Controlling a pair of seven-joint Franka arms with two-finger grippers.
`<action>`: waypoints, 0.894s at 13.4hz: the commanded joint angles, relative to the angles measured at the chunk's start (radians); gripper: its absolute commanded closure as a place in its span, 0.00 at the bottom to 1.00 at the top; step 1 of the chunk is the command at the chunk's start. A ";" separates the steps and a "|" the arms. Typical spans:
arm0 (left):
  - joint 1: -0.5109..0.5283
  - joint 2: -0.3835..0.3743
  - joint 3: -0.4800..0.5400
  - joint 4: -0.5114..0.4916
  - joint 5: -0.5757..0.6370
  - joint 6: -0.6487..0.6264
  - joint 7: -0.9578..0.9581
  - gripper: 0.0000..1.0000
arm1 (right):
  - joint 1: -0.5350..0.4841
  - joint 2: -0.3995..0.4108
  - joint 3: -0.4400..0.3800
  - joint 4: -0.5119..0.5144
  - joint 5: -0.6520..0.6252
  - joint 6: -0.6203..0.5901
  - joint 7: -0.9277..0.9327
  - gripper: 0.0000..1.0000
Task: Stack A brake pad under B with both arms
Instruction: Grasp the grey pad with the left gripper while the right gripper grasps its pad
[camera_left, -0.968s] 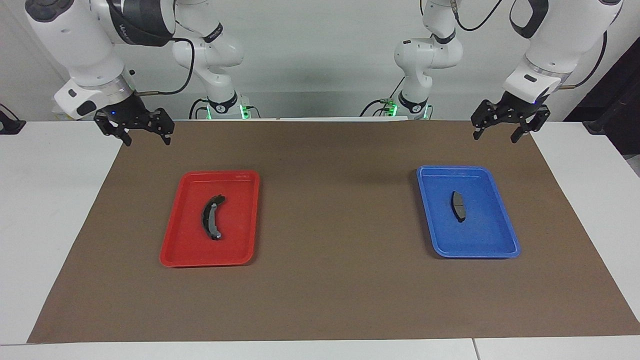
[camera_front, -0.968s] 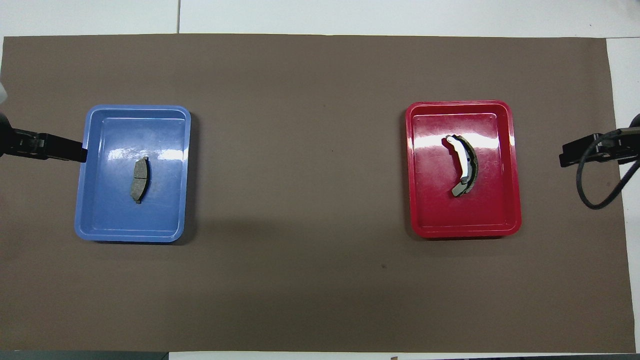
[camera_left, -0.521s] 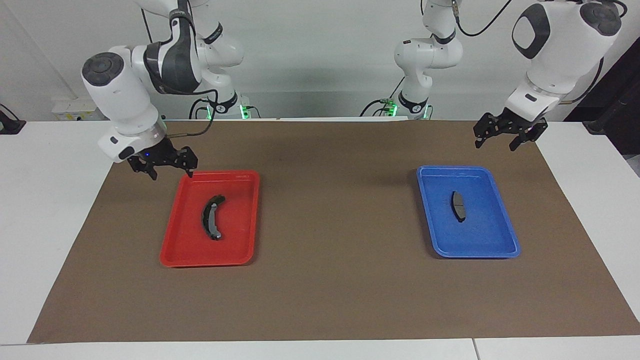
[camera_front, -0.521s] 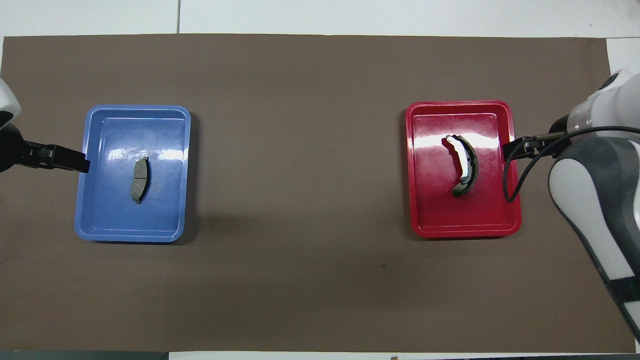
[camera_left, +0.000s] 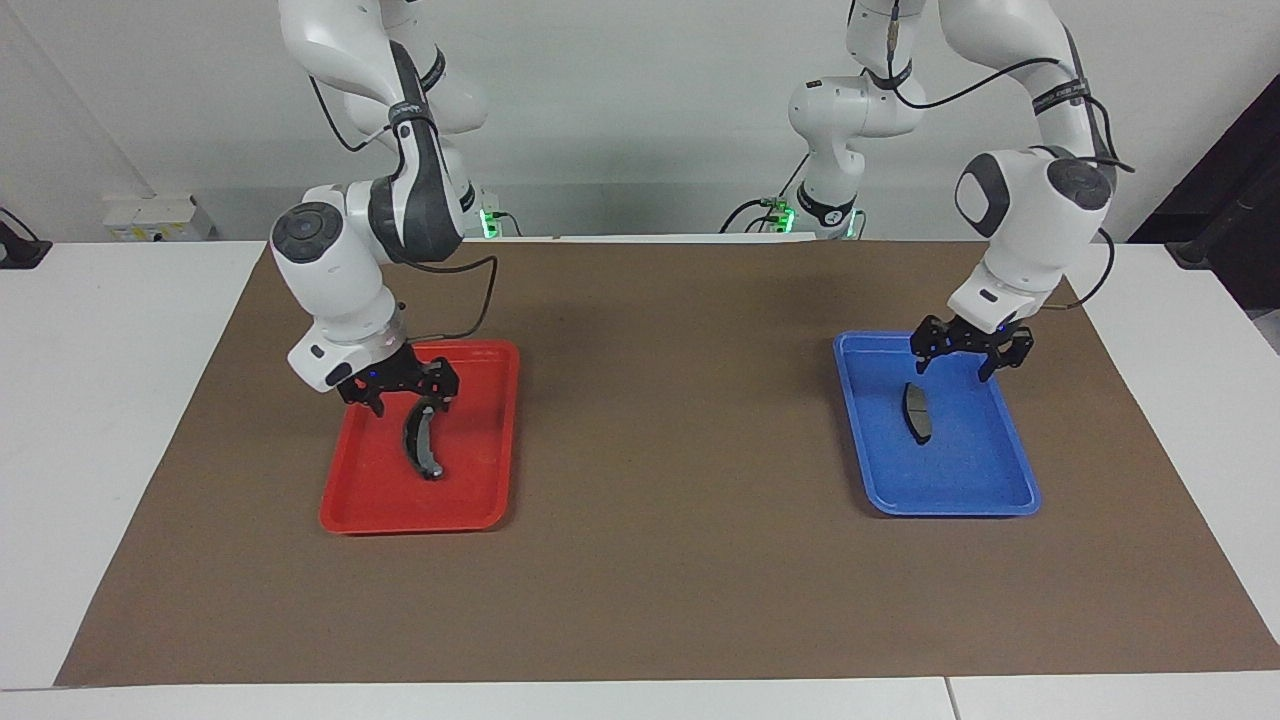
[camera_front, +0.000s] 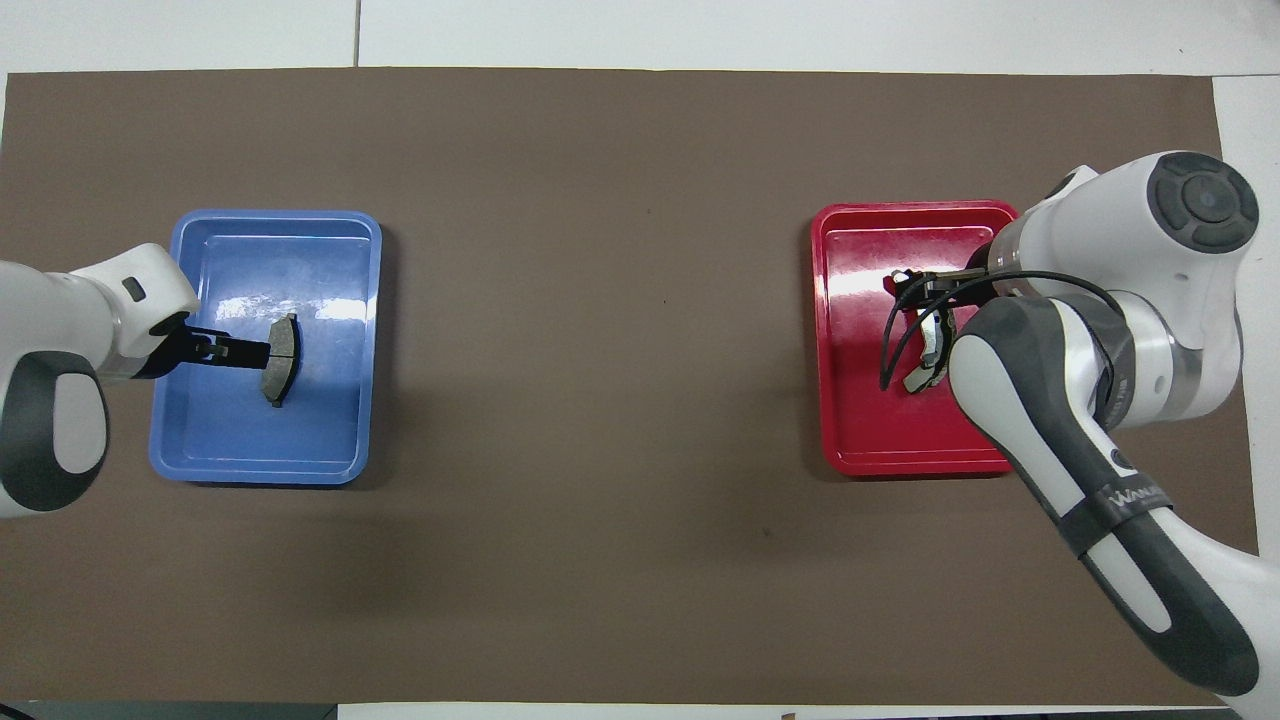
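Under the left gripper (camera_left: 966, 360), whose fingers are spreading wide, A brake pad (camera_left: 916, 411) is lying in the blue tray (camera_left: 1010, 490). Below the right gripper (camera_left: 405, 397), likewise spread, B (camera_left: 422, 440) is resting in the red tray (camera_left: 360, 505). Nothing is being gripped; lifting and stacking are both remaining.

Both tools, right (camera_left: 408, 398) and left (camera_left: 968, 358), now down over B (camera_left: 421, 438) and A brake pad (camera_left: 915, 412).
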 joint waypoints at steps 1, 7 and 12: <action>-0.019 0.028 0.017 -0.064 0.011 0.098 0.006 0.00 | -0.020 0.039 0.003 -0.045 0.012 0.067 -0.002 0.00; -0.025 0.119 0.015 -0.081 0.011 0.211 -0.023 0.00 | -0.044 0.073 0.000 -0.047 -0.001 0.053 -0.003 0.00; -0.031 0.145 0.014 -0.083 0.011 0.218 -0.032 0.35 | -0.051 0.094 -0.002 -0.055 -0.028 0.056 -0.011 0.07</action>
